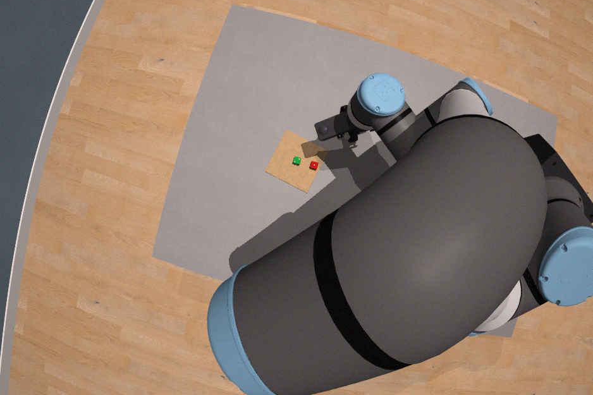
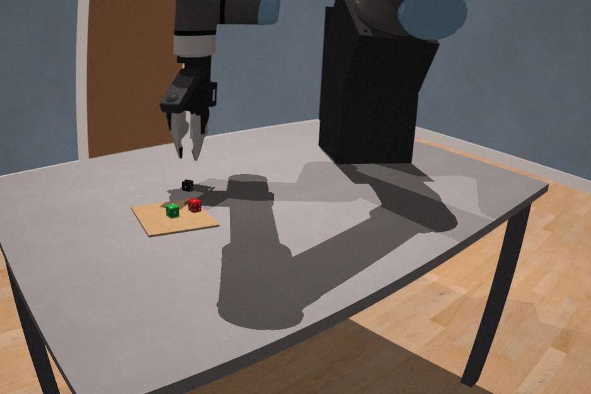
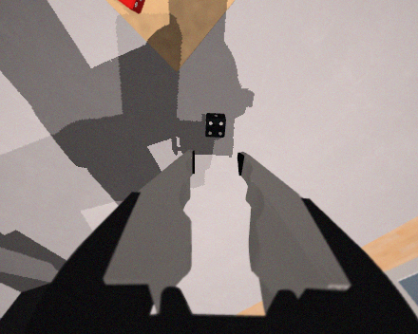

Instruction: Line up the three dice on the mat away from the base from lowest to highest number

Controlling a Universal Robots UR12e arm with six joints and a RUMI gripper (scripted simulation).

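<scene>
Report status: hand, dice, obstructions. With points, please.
Hand point(image 2: 188, 159) point(image 3: 216, 153) open, nothing held, above table. Black die point(image 2: 187, 185) point(image 3: 216, 125) off the mat point(image 1: 280, 167) point(image 2: 152, 227) point(image 3: 200, 24); green point(image 1: 296, 160) point(image 2: 172, 210) and red point(image 1: 313, 165) point(image 2: 194, 205) point(image 3: 133, 5) on it. No obstruction seen between hand and black die.

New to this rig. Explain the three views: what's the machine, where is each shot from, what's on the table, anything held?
It's a one-armed robot with a two-fingered pincer, mounted on a black pedestal. The top view looks down from overhead, the exterior view looks across the table, and the wrist view looks past the fingers. A green die and a red die sit on the tan mat. A black die lies off it. The pincer is parted above the table, holding nothing.
</scene>
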